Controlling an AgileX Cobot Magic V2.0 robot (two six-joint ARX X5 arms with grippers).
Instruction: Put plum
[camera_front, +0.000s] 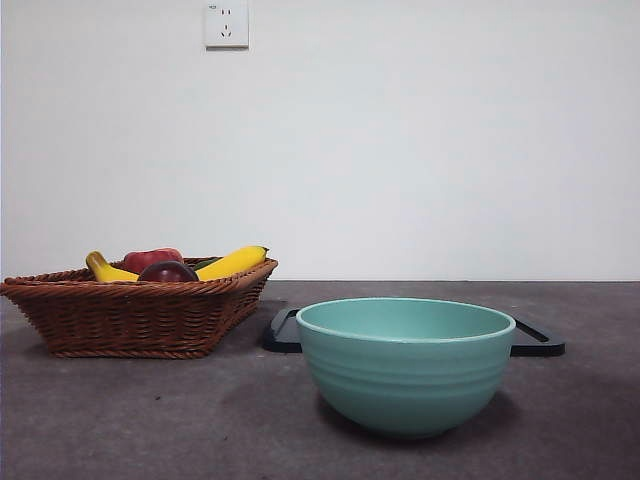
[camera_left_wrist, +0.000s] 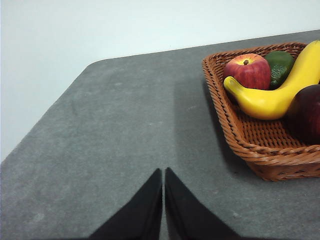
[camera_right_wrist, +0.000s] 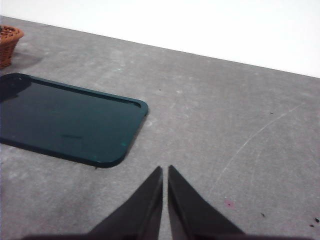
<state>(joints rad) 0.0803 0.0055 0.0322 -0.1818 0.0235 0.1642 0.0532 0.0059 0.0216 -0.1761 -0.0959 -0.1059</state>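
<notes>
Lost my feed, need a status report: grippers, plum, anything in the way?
Left gripper and right gripper shut, empty, over bare table. Plum in basket beside banana. Nothing blocking.

Basket (camera_front: 140, 315) stands on the table (camera_front: 120, 430) at the left of the front view. In the basket: plum (camera_front: 167, 271) at the near side, apple (camera_front: 150, 259) behind it, one banana (camera_front: 105, 270) between them, its ends showing to the left and right, and an avocado (camera_left_wrist: 279, 66) beside the apple. Bowl (camera_front: 405, 365) stands to the right of the basket and nearer the camera. Tray (camera_front: 540, 340) lies flat directly behind the bowl, its ends showing on either side. Wall socket (camera_front: 226, 24) sits high on the wall behind, above the basket.
</notes>
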